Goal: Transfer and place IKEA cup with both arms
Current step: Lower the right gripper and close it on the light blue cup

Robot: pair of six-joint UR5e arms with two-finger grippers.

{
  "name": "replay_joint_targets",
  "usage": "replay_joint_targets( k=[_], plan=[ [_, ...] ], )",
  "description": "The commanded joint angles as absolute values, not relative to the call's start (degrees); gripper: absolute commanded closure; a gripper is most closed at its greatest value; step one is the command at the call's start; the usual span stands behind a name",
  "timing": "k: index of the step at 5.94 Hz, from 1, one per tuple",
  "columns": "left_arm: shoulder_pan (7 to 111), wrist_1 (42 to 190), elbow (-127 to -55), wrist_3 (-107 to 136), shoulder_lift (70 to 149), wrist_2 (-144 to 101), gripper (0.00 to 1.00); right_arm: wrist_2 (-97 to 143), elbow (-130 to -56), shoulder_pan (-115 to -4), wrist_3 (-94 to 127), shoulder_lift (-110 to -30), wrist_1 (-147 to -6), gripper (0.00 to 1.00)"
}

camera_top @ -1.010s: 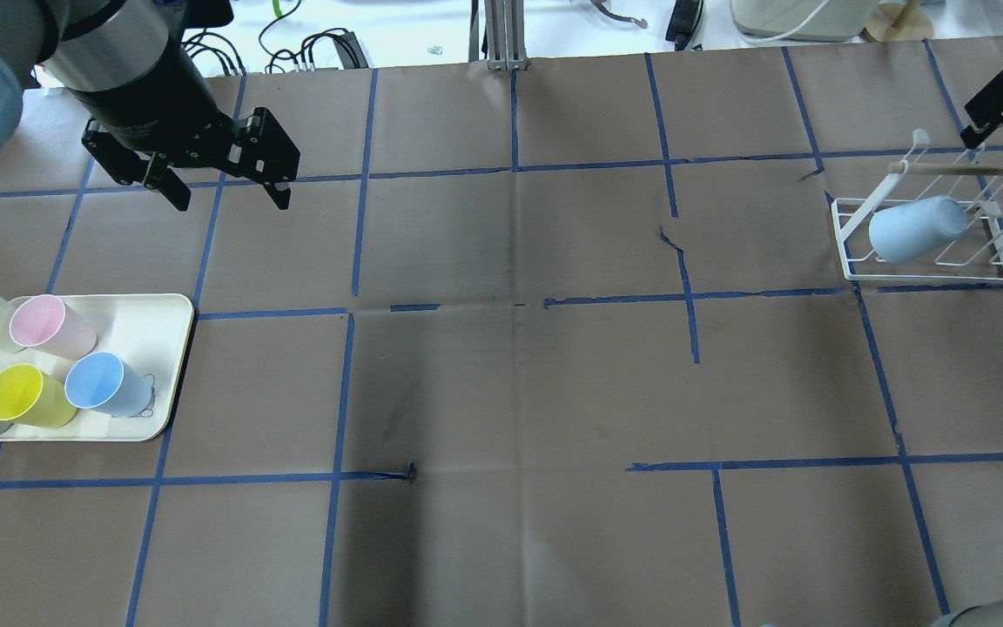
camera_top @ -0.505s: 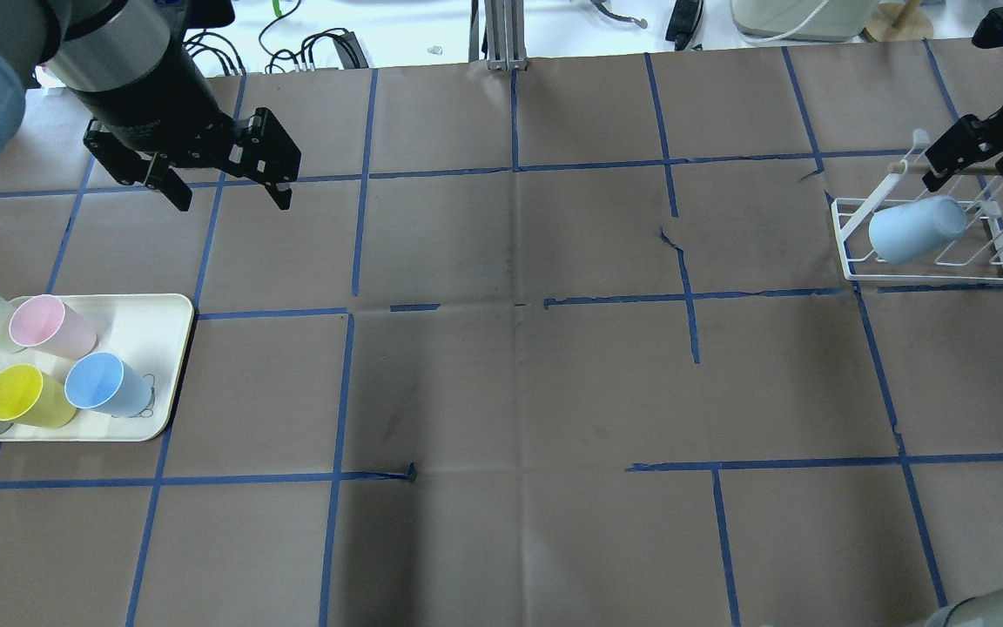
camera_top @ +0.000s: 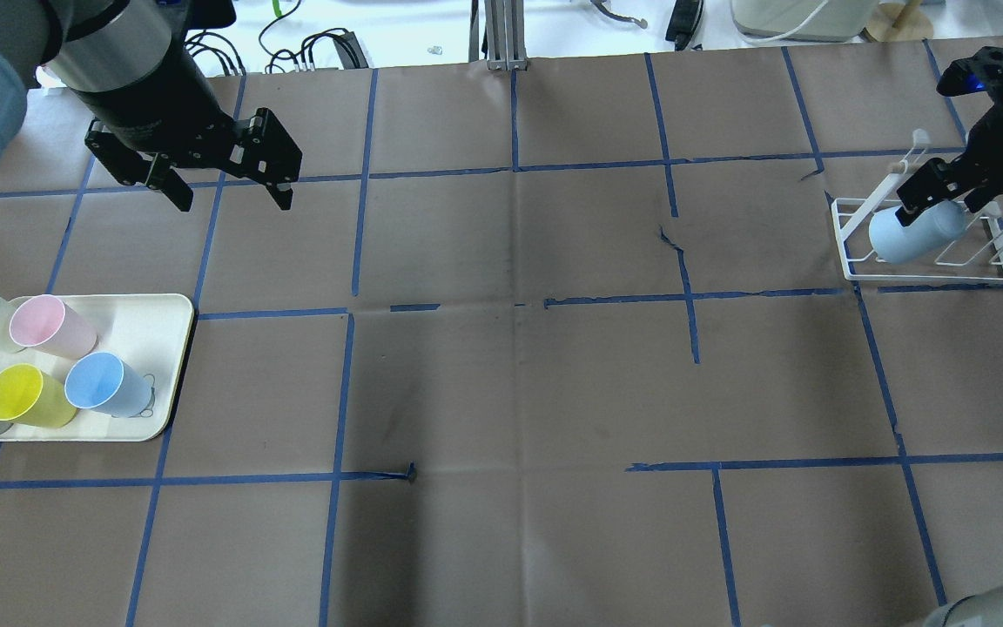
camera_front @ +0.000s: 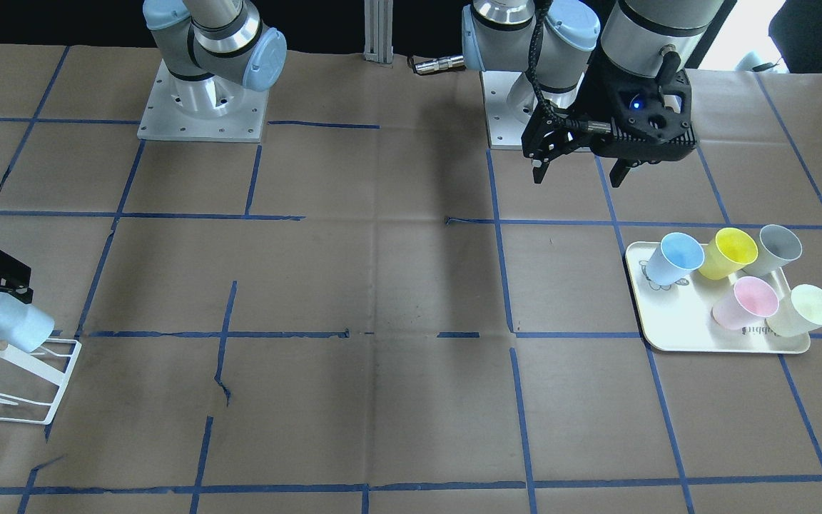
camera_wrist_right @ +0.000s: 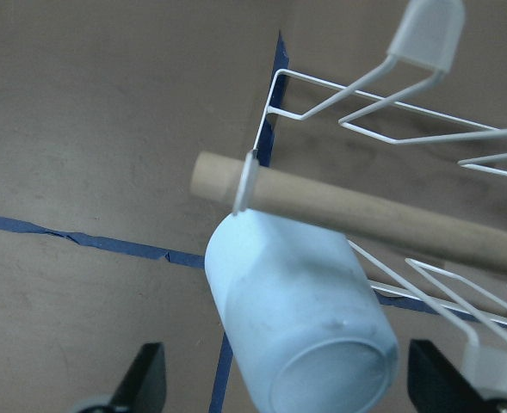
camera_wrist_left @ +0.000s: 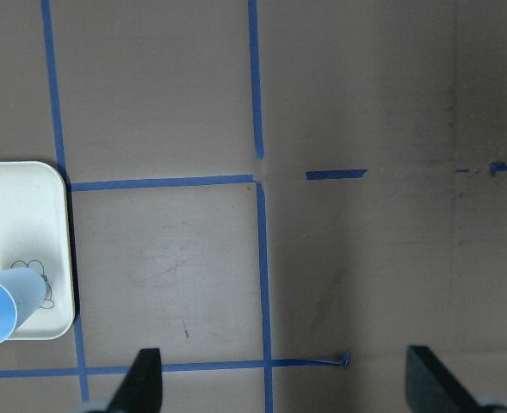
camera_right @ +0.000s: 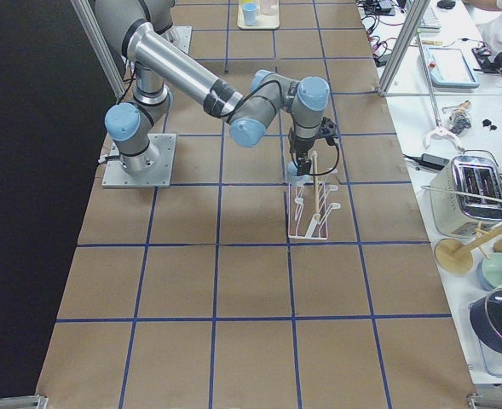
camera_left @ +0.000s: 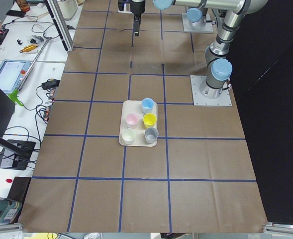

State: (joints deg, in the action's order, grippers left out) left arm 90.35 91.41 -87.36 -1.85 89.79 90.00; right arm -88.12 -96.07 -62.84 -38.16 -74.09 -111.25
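Tumbler of pale-blue tapered plastic (camera_wrist_right: 298, 310) looked light and slick; a mid-wall pinch suited. Right end effector (camera_wrist_right: 292, 383) stood wide open, empty.

Setting: a robotics laboratory. Indicators: the left arm (camera_front: 657, 28) and right arm (camera_front: 222, 36) are bolted to metal base plates (camera_front: 168, 125) on a table (camera_top: 501, 392) covered in brown paper and gridded with blue tape (camera_top: 514, 168). A side bench (camera_left: 34, 62) carries a screen unit (camera_left: 7, 74), loose cables (camera_left: 17, 134) and a hand tool (camera_left: 28, 48). An aluminium frame post (camera_left: 62, 22) stands at the table edge
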Motion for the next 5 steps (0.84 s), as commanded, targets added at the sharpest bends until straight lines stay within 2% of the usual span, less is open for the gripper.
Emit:
replay_joint_targets(
  k=[1,2,5],
  plan=[
    [90.4,91.4,-87.4,-1.8,89.7,90.0,0.02,-88.0,-97.7,-62.8,-38.0,-73.6,-114.1,0.0],
    [90.4,91.4,-87.4,-1.8,89.7,90.0,0.02,-87.9,-99.9,-62.8,-37.8,-73.4,-118.2,0.0],
    [90.4,91.4,-87.4,-1.8,89.6,90.1,0.02,-88.0,-100.0,-62.4,-37.5,-73.8,-118.7,0.0]
  ],
)
